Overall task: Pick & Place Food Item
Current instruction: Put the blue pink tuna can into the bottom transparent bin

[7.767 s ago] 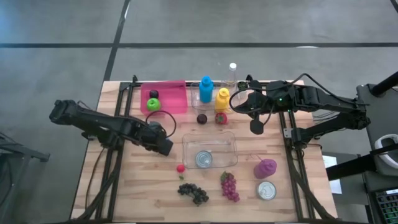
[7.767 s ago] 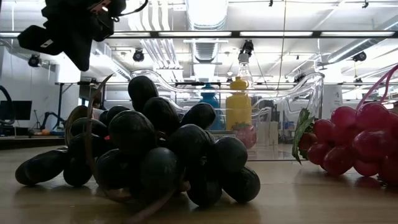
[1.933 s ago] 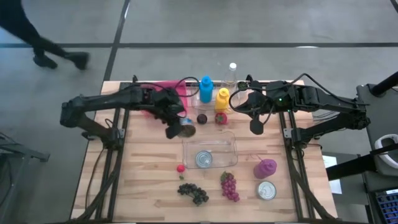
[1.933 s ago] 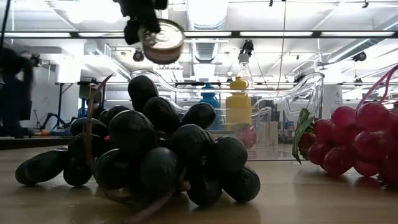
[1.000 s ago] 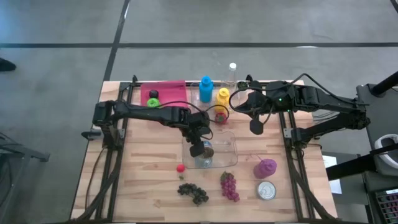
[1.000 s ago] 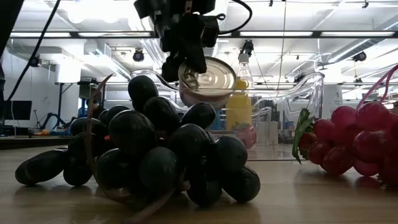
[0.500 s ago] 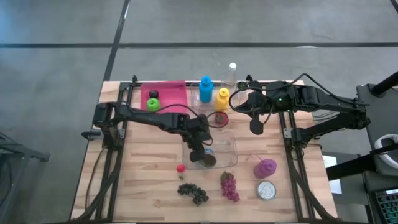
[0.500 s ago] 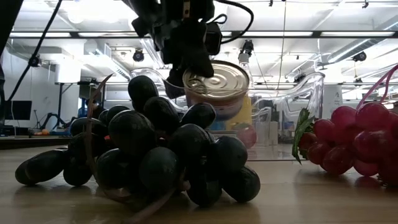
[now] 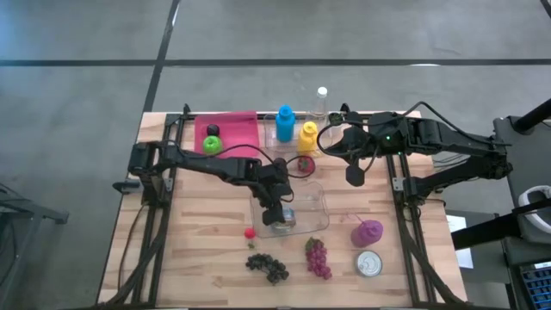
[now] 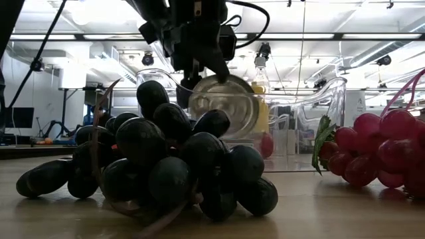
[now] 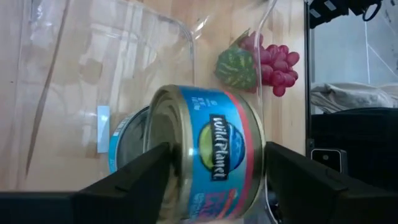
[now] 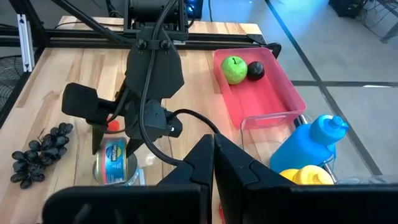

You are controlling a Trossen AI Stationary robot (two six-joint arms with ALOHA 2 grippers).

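Note:
A blue-labelled tin can [image 11: 217, 155] lies tipped on its side inside the clear container [image 9: 303, 205], resting on a second can [image 11: 124, 146] that stands there. In the low view its flat end [image 10: 222, 113] faces the table's near edge. My left gripper [image 9: 277, 213] hangs over the container, open, one finger on either side of the tipped can [image 9: 285, 217]. My right gripper [image 9: 355, 176] is shut on nothing above the table's far right part. My left gripper comes at the tipped can from above, slanting toward the near edge, with its fingers [image 11: 140, 177] beside the can's two ends. Whether either finger touches the can, I cannot tell.
Near the front lie black grapes [image 9: 269, 267], red grapes [image 9: 318, 258], a strawberry [image 9: 250, 232], a purple object [image 9: 368, 232] and another can [image 9: 368, 263]. At the back stand a pink tray [image 9: 234, 136] with fruit and blue [image 9: 285, 123] and yellow [image 9: 307, 136] bottles.
My left gripper has carried the can toward the table's near edge and down into the clear container. The can, held tilted with its lid up half a second ago, has tipped over onto its side, one flat end now facing the near edge.

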